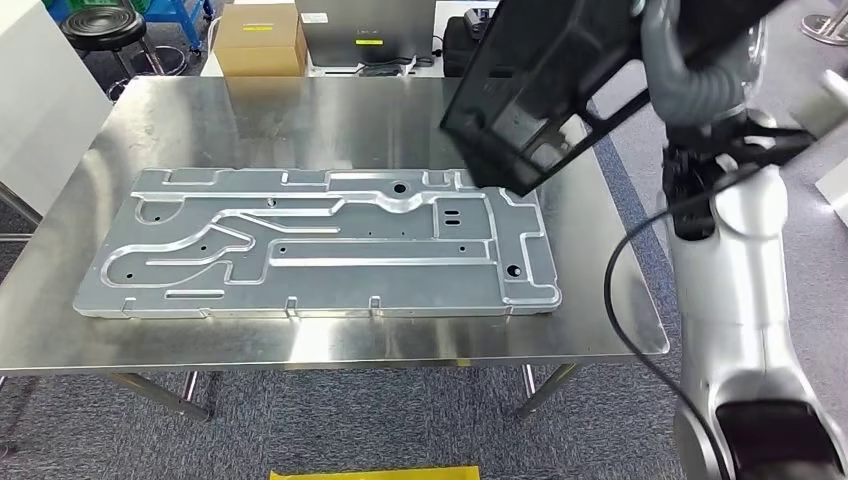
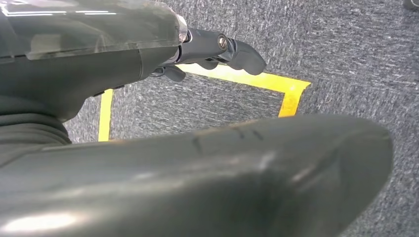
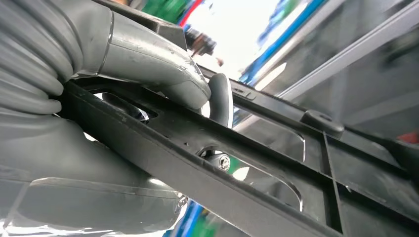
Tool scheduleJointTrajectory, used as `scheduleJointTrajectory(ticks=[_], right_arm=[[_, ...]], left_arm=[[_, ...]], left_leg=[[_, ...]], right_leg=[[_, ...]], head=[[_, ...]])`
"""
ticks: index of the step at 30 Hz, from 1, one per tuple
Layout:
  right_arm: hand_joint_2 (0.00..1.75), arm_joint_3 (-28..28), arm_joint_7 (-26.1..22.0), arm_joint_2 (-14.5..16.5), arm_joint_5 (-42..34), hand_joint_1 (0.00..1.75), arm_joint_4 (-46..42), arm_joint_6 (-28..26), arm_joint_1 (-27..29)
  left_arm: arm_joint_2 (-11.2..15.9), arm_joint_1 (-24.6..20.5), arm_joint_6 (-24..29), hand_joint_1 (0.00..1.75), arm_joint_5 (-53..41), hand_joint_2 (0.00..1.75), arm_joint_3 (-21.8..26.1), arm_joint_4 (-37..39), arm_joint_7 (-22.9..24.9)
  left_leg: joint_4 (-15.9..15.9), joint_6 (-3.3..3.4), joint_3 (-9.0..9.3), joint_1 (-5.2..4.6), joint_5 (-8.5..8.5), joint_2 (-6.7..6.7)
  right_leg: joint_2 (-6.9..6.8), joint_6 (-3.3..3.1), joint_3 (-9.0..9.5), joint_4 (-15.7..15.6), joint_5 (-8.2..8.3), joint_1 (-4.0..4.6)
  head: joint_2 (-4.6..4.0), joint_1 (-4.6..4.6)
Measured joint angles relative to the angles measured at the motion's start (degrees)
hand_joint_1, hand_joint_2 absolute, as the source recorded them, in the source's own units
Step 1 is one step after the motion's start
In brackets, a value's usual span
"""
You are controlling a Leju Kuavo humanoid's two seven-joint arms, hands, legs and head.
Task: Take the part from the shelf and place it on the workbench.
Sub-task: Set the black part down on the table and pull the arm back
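Observation:
The part is a black plastic frame with open windows, and my right hand grips it by one edge. It hangs tilted in the air over the far right corner of the steel workbench. In the right wrist view the thumb and fingers of my right hand wrap a bar of the black frame. My left hand hangs beside my body over grey carpet, holding nothing, its fingers loosely extended.
A large machined aluminium plate covers most of the bench middle. Bare steel lies along the far side and the right end. Behind the bench are a cardboard box, a grey case and a black stool. Yellow tape marks the floor.

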Motion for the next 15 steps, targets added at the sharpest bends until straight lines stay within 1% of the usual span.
scheduleJointTrajectory(ticks=[1,2,3,4,5,6,7,8,10,11,12,14,15], right_arm=[[1.75,0.57,-0.09,0.01,2.54,1.75,2.70,-2.16,-1.35],[1.75,1.25,-0.18,0.02,5.19,1.75,5.36,-4.45,-2.71],[1.75,1.93,-0.22,0.03,7.57,1.75,7.92,-6.62,-4.10],[1.75,2.56,-0.29,0.06,9.46,1.75,10.47,-8.53,-5.52],[1.75,3.06,-0.35,0.11,10.60,1.75,12.71,-9.82,-6.86],[1.75,3.44,-0.39,0.17,11.25,1.75,14.60,-10.60,-7.97],[1.75,3.81,-0.39,0.25,11.88,1.75,16.26,-11.20,-8.89],[1.75,4.22,-0.08,0.36,12.87,1.75,17.78,-11.83,-9.76],[1.75,5.29,1.21,0.70,15.95,1.75,20.83,-13.50,-11.57],[1.75,5.99,2.04,0.98,17.93,1.75,22.59,-14.27,-12.68],[1.75,6.75,2.73,1.39,19.87,1.75,24.38,-14.77,-13.84],[1.75,9.00,3.94,2.67,24.11,1.75,28.51,-15.09,-16.15],[1.75,10.43,4.67,3.53,26.54,1.75,30.57,-14.97,-17.12]], left_arm=[[0.00,0.01,0.00,0.00,0.15,0.00,0.01,0.00,-0.07],[0.00,0.01,0.00,0.00,0.25,0.00,0.02,0.00,-0.16],[-0.01,0.01,0.00,0.00,0.29,0.00,0.02,0.00,-0.31],[-0.02,-0.01,0.00,0.00,0.32,0.00,0.02,0.00,-0.46],[-0.03,-0.04,-0.01,0.00,0.32,0.00,0.02,0.00,-0.58],[-0.02,-0.04,-0.02,0.00,0.33,0.00,0.02,0.01,-0.67],[-0.01,0.01,-0.02,0.00,0.33,0.00,0.03,0.01,-0.71],[0.01,0.06,-0.03,0.00,0.32,0.00,0.03,0.02,-0.76],[0.04,0.08,-0.04,0.00,0.25,0.00,0.02,0.02,-0.91],[0.06,0.04,-0.06,0.00,0.17,0.00,0.02,0.02,-0.98],[0.08,0.03,-0.07,0.00,0.10,0.00,0.02,0.01,-1.04],[0.11,0.09,-0.13,0.00,-0.04,0.00,0.02,0.01,-1.14],[0.12,0.12,-0.18,0.00,-0.09,0.00,0.02,0.01,-1.19]], left_leg=[[0.02,-0.03,0.27,0.00,-0.22,-0.10],[0.05,-0.09,0.62,-0.01,-0.47,-0.23],[0.08,-0.20,1.02,-0.03,-0.76,-0.38],[0.10,-0.33,1.33,-0.08,-1.03,-0.51],[0.14,-0.53,1.48,-0.16,-1.24,-0.66],[0.12,-0.76,1.47,-0.20,-1.37,-0.76],[0.05,-1.03,1.40,-0.21,-1.45,-0.81],[-0.05,-1.35,1.37,-0.21,-1.50,-0.84],[0.50,-1.95,1.24,-0.20,-2.15,-0.66],[2.11,-2.20,0.59,-0.22,-3.11,-0.53],[5.01,-2.39,-0.76,-0.21,-4.59,-0.37],[13.03,-2.70,-4.93,-0.16,-7.80,-0.17],[16.04,-2.82,-6.71,-0.14,-8.48,-0.11]], right_leg=[[-0.01,-0.04,-0.98,0.35,1.14,-0.05],[-0.01,-0.19,-0.80,-1.64,3.43,-0.08],[-0.01,-0.44,0.34,-5.50,6.45,-0.08],[0.02,-0.76,1.81,-9.58,8.94,0.04],[0.03,-1.08,3.09,-13.09,10.62,0.22],[0.00,-1.31,3.87,-15.25,11.30,0.41],[-0.01,-1.49,4.12,-16.03,11.12,0.61],[-0.03,-1.66,4.17,-16.44,11.00,0.69],[-0.14,-2.14,4.55,-16.95,10.93,0.42],[-0.23,-2.44,4.82,-17.22,10.92,0.25],[-0.31,-2.71,5.05,-17.41,10.88,0.15],[-0.22,-3.14,5.23,-17.38,10.65,0.30],[-0.11,-3.26,5.34,-17.33,10.52,0.38]], head=[[0.00,0.01],[0.00,0.01],[0.00,0.02],[0.00,0.02],[0.00,0.02],[0.00,0.02],[0.00,0.02],[0.00,0.03],[0.00,0.02],[0.00,0.02],[0.00,0.02],[0.00,0.02],[0.00,0.02]])
